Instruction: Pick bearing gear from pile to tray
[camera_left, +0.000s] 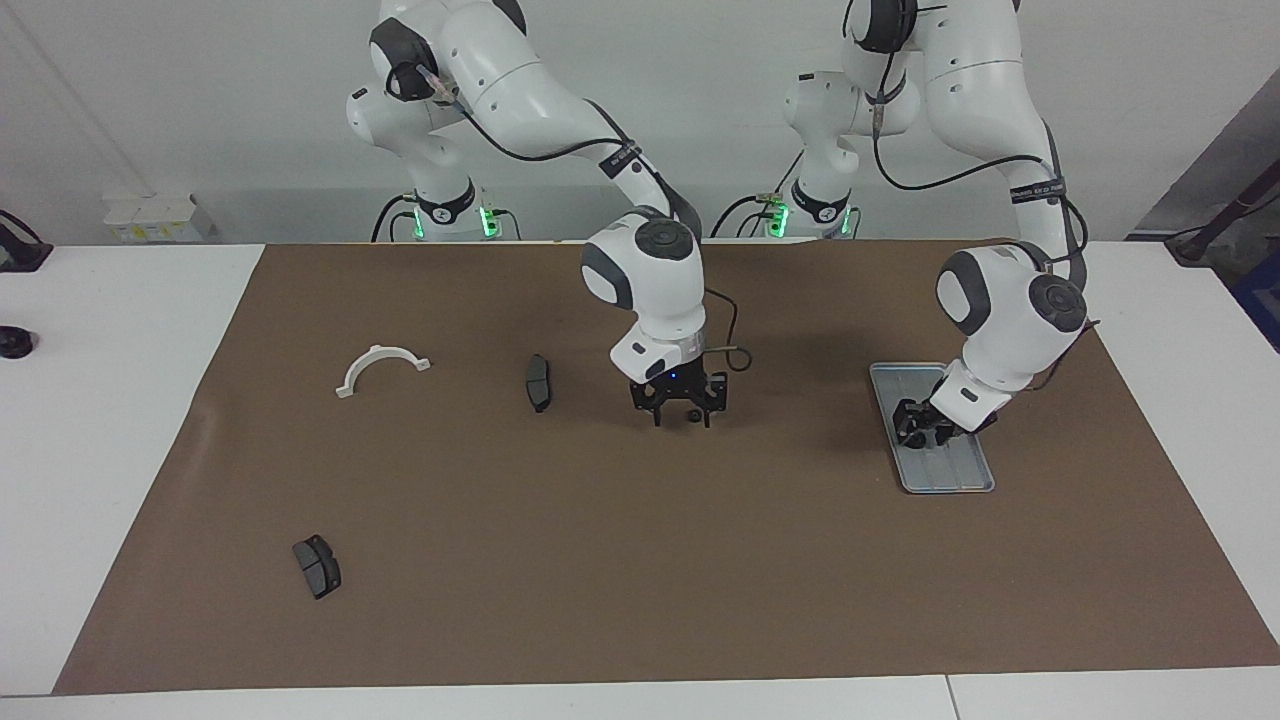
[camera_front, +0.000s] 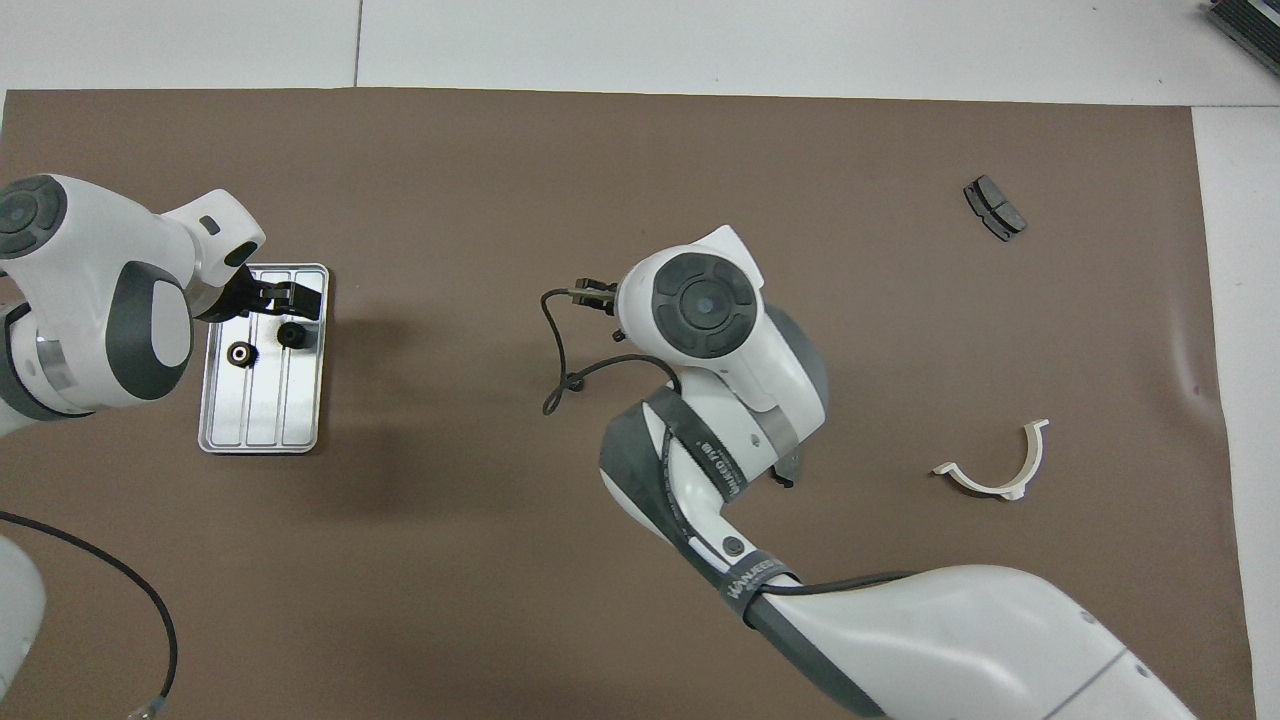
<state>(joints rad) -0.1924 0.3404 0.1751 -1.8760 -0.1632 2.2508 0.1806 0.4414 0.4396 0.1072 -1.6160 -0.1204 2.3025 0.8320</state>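
The silver tray (camera_left: 945, 472) (camera_front: 262, 425) lies on the brown mat toward the left arm's end. Two small black bearing gears (camera_front: 240, 353) (camera_front: 290, 335) rest in it. My left gripper (camera_left: 922, 428) (camera_front: 295, 300) hangs open just over the tray's end farther from the robots, apart from both gears. At the mat's middle my right gripper (camera_left: 681, 418) points straight down, open. Another small black gear (camera_left: 693, 413) sits on the mat between its fingertips. In the overhead view the right gripper is partly hidden under its own wrist.
The pile's other parts are scattered toward the right arm's end. One dark brake pad (camera_left: 538, 382) lies beside the right gripper, another (camera_left: 317, 566) (camera_front: 995, 208) far from the robots. A white half-ring bracket (camera_left: 382, 366) (camera_front: 995, 470) lies on the mat.
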